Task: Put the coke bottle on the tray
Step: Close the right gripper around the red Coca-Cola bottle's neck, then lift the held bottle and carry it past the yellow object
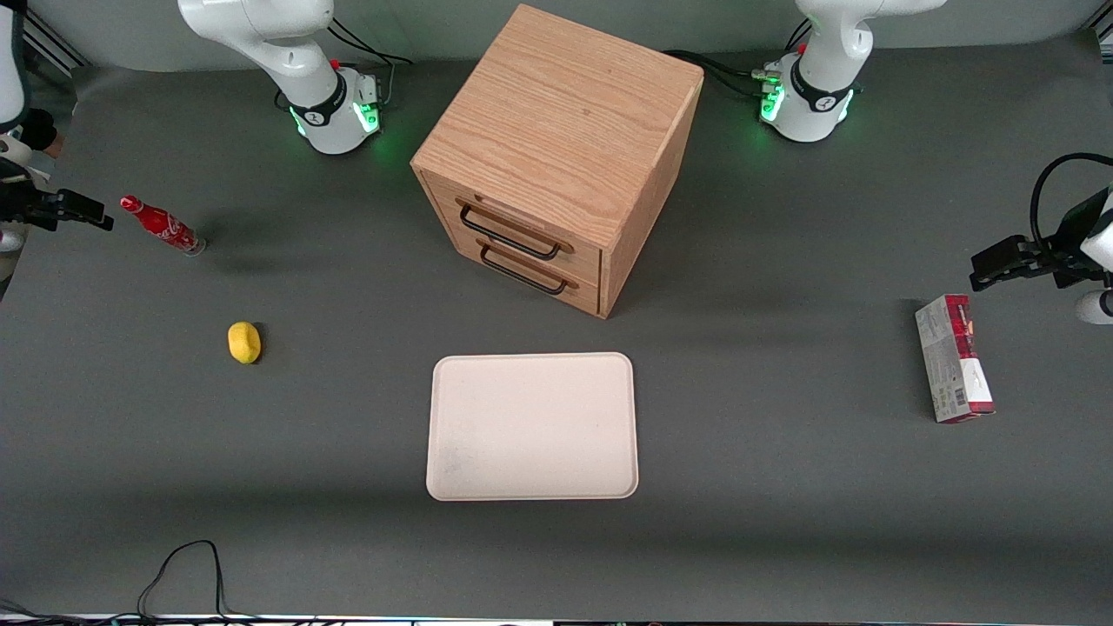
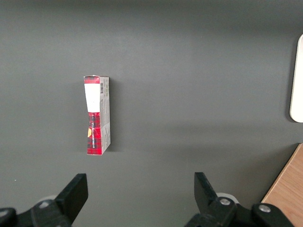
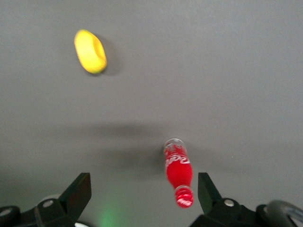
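The coke bottle (image 1: 162,225) has a red cap and a red label. It stands upright on the grey table toward the working arm's end. In the right wrist view the coke bottle (image 3: 178,171) is seen from above, its cap close to one finger. My right gripper (image 1: 97,217) hangs open and empty above the table beside the bottle, a little farther out toward the table's end; it also shows in the right wrist view (image 3: 143,195). The cream tray (image 1: 532,426) lies flat and empty mid-table, nearer the front camera than the cabinet; its rim (image 2: 297,80) shows in the left wrist view.
A yellow lemon (image 1: 244,342) lies between the bottle and the tray, also in the right wrist view (image 3: 90,51). A wooden drawer cabinet (image 1: 556,148) stands mid-table. A red-and-white carton (image 1: 954,356) lies toward the parked arm's end.
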### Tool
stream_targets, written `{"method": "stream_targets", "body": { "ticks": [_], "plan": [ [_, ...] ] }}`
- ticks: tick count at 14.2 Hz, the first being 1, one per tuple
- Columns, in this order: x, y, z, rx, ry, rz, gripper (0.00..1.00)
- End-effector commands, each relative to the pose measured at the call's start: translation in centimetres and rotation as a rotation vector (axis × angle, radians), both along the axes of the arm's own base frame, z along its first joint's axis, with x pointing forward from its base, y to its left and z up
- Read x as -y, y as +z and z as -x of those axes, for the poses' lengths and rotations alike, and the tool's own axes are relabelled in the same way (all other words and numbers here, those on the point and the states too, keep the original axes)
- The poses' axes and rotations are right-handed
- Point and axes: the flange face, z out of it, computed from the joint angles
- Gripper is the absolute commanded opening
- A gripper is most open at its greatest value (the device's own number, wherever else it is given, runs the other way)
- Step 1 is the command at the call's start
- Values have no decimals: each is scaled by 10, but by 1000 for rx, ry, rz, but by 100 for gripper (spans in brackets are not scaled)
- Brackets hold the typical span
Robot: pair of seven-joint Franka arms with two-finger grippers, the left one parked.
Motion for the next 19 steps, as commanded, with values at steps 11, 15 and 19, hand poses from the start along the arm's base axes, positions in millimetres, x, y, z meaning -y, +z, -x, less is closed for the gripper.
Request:
{"method": "stream_targets", "body": {
  "ticks": [11, 15, 19],
  "plan": [
    [45, -114, 113, 109, 9, -46, 100],
    [46, -116, 112, 91, 38, -21, 74],
    [46, -119, 114, 80, 30, -22, 22]
  ]
}}
